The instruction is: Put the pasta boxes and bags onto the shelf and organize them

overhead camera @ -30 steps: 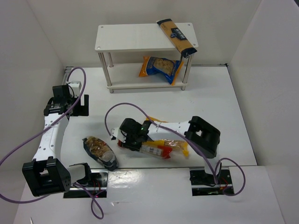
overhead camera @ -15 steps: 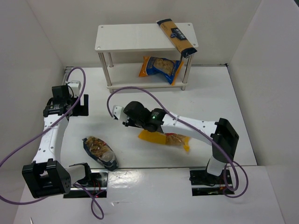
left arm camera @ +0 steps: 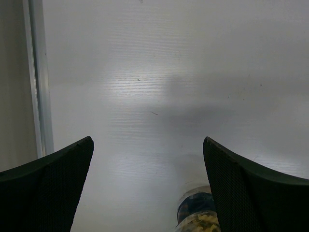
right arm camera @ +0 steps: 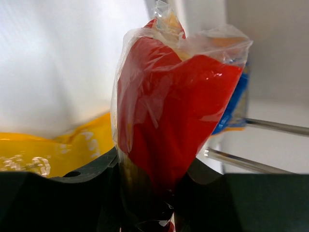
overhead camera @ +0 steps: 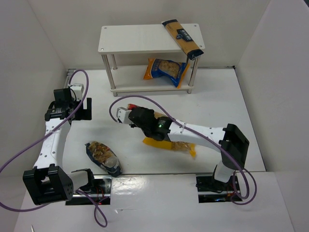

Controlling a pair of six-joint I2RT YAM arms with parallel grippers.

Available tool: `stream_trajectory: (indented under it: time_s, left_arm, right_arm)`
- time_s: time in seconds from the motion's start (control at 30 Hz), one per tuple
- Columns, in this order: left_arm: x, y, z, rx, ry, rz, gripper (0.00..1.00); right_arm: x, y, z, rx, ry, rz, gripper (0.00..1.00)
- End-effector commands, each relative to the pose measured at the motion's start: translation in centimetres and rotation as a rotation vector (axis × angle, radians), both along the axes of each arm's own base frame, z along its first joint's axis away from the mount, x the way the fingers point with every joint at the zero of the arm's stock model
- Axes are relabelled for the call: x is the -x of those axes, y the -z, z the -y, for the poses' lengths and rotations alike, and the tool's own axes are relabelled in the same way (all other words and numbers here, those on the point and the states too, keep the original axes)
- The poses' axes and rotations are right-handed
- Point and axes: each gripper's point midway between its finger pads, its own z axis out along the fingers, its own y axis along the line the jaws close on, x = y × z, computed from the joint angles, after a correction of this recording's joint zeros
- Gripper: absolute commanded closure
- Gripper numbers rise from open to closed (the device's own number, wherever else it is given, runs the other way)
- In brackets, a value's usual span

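My right gripper (right arm camera: 154, 193) is shut on the long red pack (right arm camera: 178, 106), which stands up between the fingers in crinkled clear wrap. In the top view that gripper (overhead camera: 126, 115) hangs over the table's middle, left of the big yellow windowed bag (overhead camera: 169, 144); the arm hides most of the red pack. The white two-tier shelf (overhead camera: 140, 38) stands at the back. The tan-and-navy spaghetti pack (overhead camera: 182, 37) lies on its top board, overhanging the right front corner. A blue-orange bag (overhead camera: 166, 70) lies on the lower board. The dark-blue clear bag (overhead camera: 103, 157) lies near the front left. My left gripper (left arm camera: 147, 159) is open and holds nothing.
White walls close in the table on the left, back and right. Purple cables (overhead camera: 145, 104) loop over both arms. The left arm (overhead camera: 53, 140) runs along the left side. The yellow bag (right arm camera: 58, 150) and the blue-orange bag (right arm camera: 236, 101) show behind the red pack.
My right arm has stretched out and carried the red pack up off the yellow bag, toward the shelf. The yellow bag stays on the table. The left arm has not moved.
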Motion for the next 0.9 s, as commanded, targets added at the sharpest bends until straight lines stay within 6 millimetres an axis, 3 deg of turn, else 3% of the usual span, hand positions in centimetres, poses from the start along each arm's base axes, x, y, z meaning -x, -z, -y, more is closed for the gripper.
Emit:
stream_trajectory:
  time_s: [0.0,0.17,0.5,0.63,0.67,0.77,0.8,0.87]
  left_arm:
    - [-0.5,-0.4,0.2,0.005,0.011,0.019,0.00]
    - [-0.5,-0.4,-0.2,-0.009,-0.002,0.017,0.00]
    - [-0.5,-0.1,-0.4,-0.014,-0.009,0.006,0.00]
    - [-0.4,-0.4,-0.4,-0.016,-0.009,0.015,0.00]
    - [-0.4,-0.4,-0.4,-0.016,-0.009,0.015,0.00]
    - [-0.4,-0.4,-0.4,-0.016,-0.009,0.015,0.00]
    - [-0.4,-0.4,-0.4,-0.016,-0.009,0.015,0.00]
    - [-0.4,-0.4,-0.4,-0.016,-0.009,0.015,0.00]
  right_arm:
    - [-1.1,-6.0,1.4,-0.010,0.064,0.259,1.00]
    - [-1.8,-4.9,2.0,0.082,0.074,0.362,1.00]
    - [-2.6,-6.1,2.2,0.116,0.098,0.498,1.00]
    - [-3.2,-2.6,1.6,0.147,0.112,0.416,1.00]
    - [-3.4,-0.5,1.1,0.155,0.118,0.380,1.00]
    - [-4.4,2.2,0.3,0.129,0.131,0.295,1.00]
    - [-4.3,4.5,-0.1,0.134,0.137,0.241,1.00]
    - [-4.8,5.6,-0.7,0.122,0.138,0.215,1.00]
